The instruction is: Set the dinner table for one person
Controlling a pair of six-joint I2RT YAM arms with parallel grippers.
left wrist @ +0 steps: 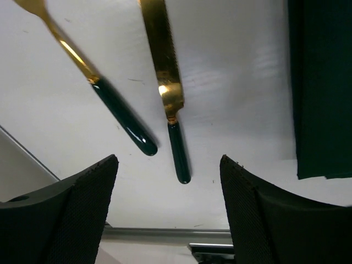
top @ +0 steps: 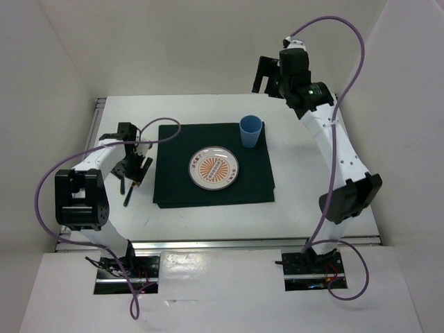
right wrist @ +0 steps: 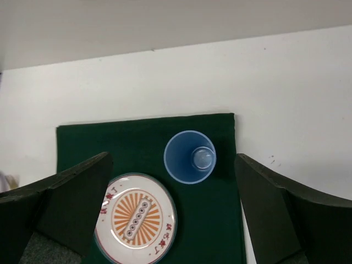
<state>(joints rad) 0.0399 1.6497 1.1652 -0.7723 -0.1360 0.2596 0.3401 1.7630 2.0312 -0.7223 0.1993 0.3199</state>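
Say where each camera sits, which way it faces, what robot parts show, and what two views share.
Top external: above, behind the bases, looking down on the dinner table; both arms, left end effector, right end effector.
Left wrist: low, facing down at fork and knife; own fingers.
Right wrist: high, facing down at cup and plate; own fingers.
Shared: top and right wrist both show cup, plate, placemat.

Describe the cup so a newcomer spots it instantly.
On the white dinner table lies a dark green placemat. The blue cup stands upright at its far right corner, beyond the round plate. It alone is plain blue and tall; the plate is flat and patterned.
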